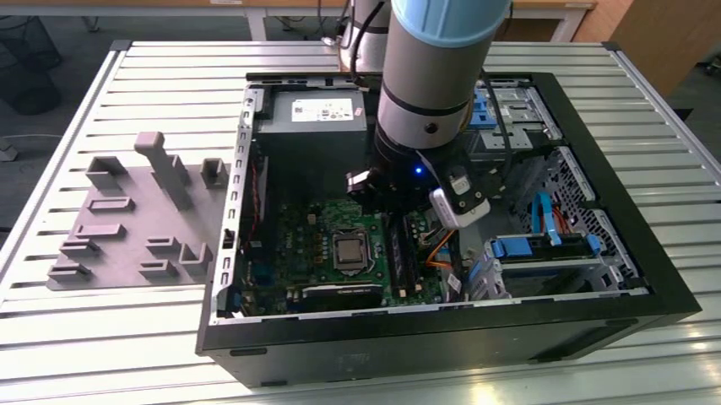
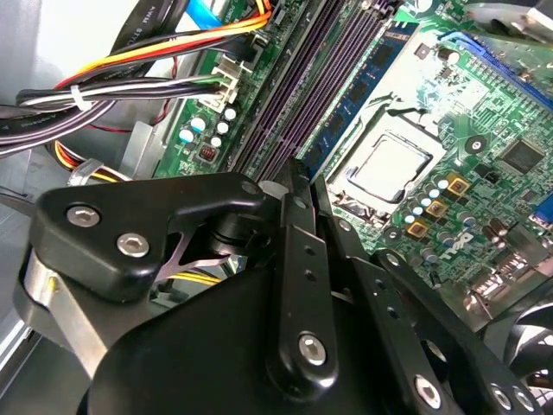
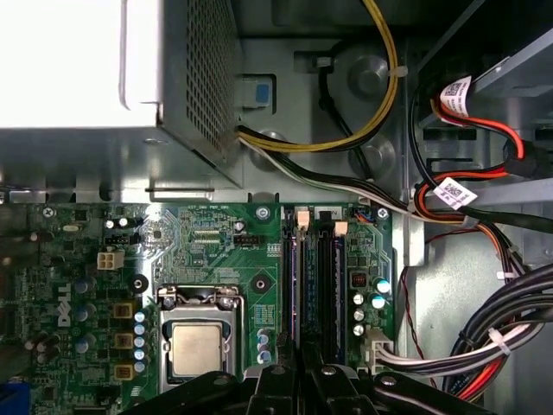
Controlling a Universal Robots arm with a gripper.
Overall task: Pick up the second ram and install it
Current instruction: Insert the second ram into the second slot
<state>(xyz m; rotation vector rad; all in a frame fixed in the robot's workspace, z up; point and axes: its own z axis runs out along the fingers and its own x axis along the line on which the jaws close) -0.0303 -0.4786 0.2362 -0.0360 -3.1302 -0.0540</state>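
- Hovering inside the open computer case (image 1: 631,253), the hand (image 2: 294,177) is low over the memory slots (image 3: 315,285) beside the processor socket (image 3: 197,346).
- Its fingers (image 2: 298,259) look pressed together, apparently clamping the second ram (image 2: 328,143), seen edge-on at the slots.

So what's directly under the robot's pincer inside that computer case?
The green motherboard, with its long dark memory slots running beneath the pincer and the silver processor alongside. The slots' far ends are covered by the pincer, so whether a stick sits there can't be seen.

Second ram (image 3: 308,285) upright in motherboard slot
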